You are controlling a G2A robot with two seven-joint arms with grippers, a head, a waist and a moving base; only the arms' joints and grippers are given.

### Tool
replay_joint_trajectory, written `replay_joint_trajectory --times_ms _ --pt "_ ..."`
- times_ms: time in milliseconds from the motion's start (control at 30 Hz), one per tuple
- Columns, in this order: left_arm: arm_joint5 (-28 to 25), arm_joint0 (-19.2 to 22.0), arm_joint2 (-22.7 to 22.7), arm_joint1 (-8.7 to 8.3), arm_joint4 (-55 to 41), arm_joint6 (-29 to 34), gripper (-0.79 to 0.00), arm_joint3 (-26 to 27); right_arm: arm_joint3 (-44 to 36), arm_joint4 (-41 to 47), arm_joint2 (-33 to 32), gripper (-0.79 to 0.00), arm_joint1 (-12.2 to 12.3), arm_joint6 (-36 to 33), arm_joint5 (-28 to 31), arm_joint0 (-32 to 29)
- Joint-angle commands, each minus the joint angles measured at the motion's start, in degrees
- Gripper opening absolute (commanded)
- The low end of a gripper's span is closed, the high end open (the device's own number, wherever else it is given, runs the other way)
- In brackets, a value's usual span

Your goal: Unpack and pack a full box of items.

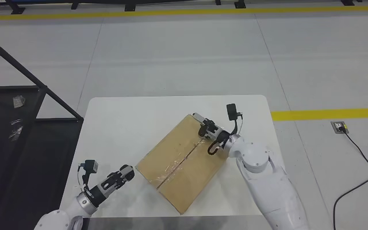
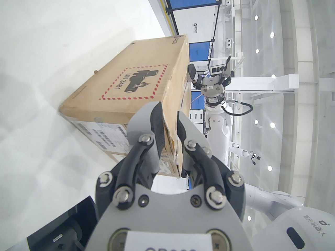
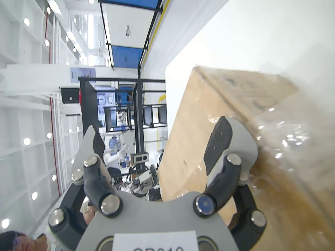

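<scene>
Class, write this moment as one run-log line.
box: closed, on table | left gripper: part open, beside corner | right gripper: open, at box edge

We see one brown cardboard box [image 1: 181, 164], long and shallow, lying flat on its broad face on the white table [image 1: 115, 121] with its flaps shut. A seam runs down the middle of its top along its length, sealed with glossy clear tape, and the box is turned diagonally, one corner towards the table's far right and the opposite end towards the near edge, where its nearest corner comes close to the front rim. In the left wrist view the long side wall [image 2: 130, 79] bears a red dashed frame around a black pictogram, and the short end wall carries white printed labels.
</scene>
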State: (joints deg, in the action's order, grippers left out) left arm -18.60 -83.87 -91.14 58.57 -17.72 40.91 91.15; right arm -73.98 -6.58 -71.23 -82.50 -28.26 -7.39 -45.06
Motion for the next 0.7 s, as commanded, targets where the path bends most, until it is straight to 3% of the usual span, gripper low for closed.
replay_joint_trajectory --times_ms 0,167,667 --pt "0.21 0.12 -0.09 -0.02 0.06 0.12 -0.594 0.06 0.88 2.57 -0.76 0.0 -0.22 2.76 -1.63 0.41" --pt "0.22 0.25 -0.14 -0.01 -0.02 0.2 -0.594 0.08 4.83 4.85 -1.9 0.0 -0.4 5.67 -1.0 2.42" --pt "1.33 1.43 0.52 0.1 0.37 0.03 -0.597 -0.4 5.63 12.21 -4.36 0.0 0.17 -2.07 5.79 2.54"
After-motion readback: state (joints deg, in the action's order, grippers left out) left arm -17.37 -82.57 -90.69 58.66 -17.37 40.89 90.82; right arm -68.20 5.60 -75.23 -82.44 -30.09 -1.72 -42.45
